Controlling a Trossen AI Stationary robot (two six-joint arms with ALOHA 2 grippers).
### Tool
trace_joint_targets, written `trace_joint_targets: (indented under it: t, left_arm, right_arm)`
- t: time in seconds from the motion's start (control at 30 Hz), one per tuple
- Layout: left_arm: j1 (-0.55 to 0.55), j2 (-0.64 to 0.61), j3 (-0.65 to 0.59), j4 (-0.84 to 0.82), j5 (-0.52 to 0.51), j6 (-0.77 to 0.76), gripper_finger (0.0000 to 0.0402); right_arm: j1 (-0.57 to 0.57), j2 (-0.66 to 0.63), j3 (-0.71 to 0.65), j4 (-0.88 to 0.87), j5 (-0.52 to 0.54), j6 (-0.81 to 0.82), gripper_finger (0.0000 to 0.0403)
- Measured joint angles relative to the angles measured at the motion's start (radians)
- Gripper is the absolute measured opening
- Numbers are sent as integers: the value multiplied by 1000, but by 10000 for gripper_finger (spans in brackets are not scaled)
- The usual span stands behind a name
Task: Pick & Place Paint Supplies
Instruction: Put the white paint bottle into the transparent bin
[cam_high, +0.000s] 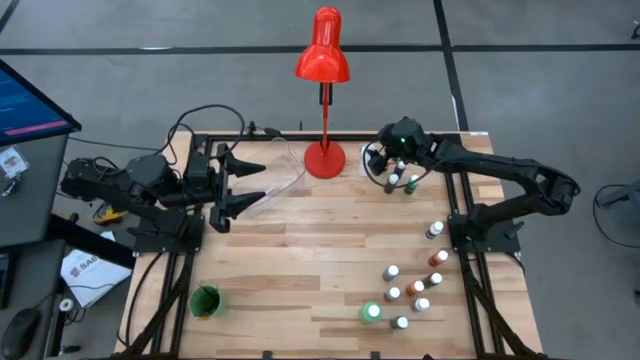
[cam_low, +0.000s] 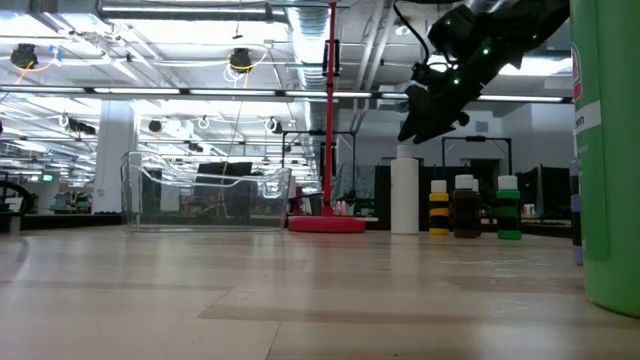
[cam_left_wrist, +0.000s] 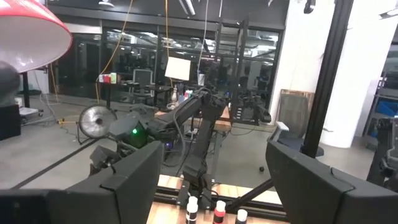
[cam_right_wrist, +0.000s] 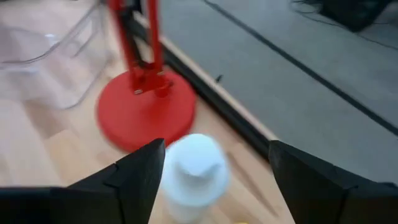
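Several small paint bottles (cam_high: 415, 287) stand scattered on the table's right side, and a few more (cam_high: 400, 182) stand at the far right. My right gripper (cam_high: 384, 170) hovers open over that far group. In the right wrist view a white bottle (cam_right_wrist: 196, 168) stands between and below its fingers. In the low view the gripper (cam_low: 415, 125) hangs clear above the white bottle (cam_low: 404, 195), beside yellow-and-black, brown and green ones (cam_low: 465, 207). My left gripper (cam_high: 262, 183) is open at the far left, held high and pointing level across the table. No brush shows.
A red desk lamp's base (cam_high: 325, 158) stands at the far middle, close to the far bottles. A clear plastic container (cam_high: 278, 175) sits just in front of my left gripper. A green cup (cam_high: 205, 300) stands at the near left. Bare wood lies in the middle.
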Motion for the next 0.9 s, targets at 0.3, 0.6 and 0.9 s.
trace_joint_targets:
  t: [0.3, 0.6, 0.9]
  left_arm:
    - [0, 0, 0, 0, 0, -4, 281]
    - [0, 0, 0, 0, 0, -5, 281]
    - [0, 0, 0, 0, 0, -12, 280]
  right_arm:
    - [-10, -1, 0, -5, -32, -3, 283]
    - [-22, 61, 1, 12, -56, -30, 283]
    - [-11, 115, 0, 37, -55, -13, 278]
